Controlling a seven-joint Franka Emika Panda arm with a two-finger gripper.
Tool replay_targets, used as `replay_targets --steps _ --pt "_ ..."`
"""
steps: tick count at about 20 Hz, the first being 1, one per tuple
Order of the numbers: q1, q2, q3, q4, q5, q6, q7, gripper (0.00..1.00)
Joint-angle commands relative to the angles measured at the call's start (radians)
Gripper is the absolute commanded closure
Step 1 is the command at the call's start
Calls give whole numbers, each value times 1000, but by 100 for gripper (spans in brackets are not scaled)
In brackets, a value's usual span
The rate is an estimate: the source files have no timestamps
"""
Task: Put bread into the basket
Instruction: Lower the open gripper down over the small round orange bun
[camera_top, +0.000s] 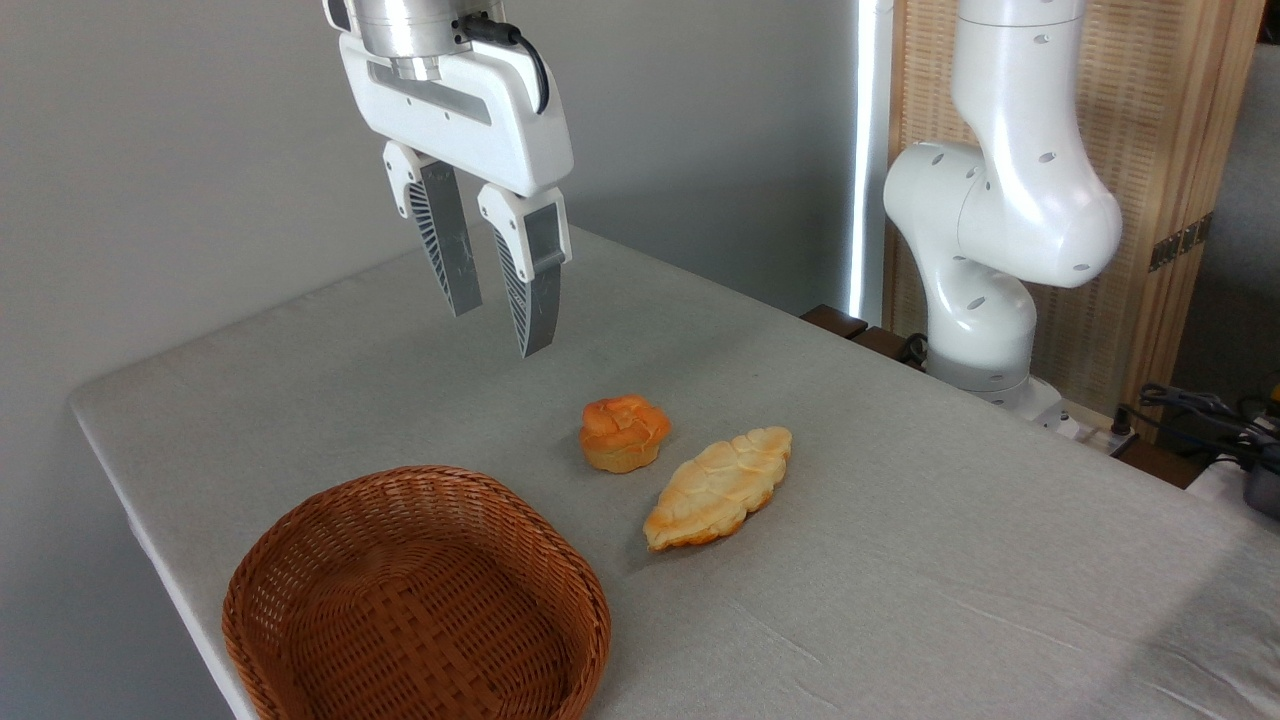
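Bread (624, 432) beside flat loaf (718, 487); basket (300, 560) nr; gripper (497, 331) above, parted.

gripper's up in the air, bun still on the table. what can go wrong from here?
1. The flat leaf-shaped bread lies right beside the bun, apparently almost touching; a finger coming down on that side could nudge or catch it.
2. The gripper hangs open but its gap looks only a little wider than the bun, so the fingers may land on top rather than around it.
3. The basket sits at the table edge; a bump could push it off.
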Motion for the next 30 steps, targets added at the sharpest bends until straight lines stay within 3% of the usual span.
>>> replay_targets --steps 1,11,15,19,22,30 --pt "4 2 2 13 -3 -28 13 0" --pt "3 -9 -10 -15 0 -4 15 0" --pt "-6 -127 -39 -220 1 150 16 0" --pt "-83 -214 -51 -414 7 254 21 0" --pt "-114 -242 -51 -506 9 279 45 0" --pt "-114 -251 -51 -635 9 283 189 0"
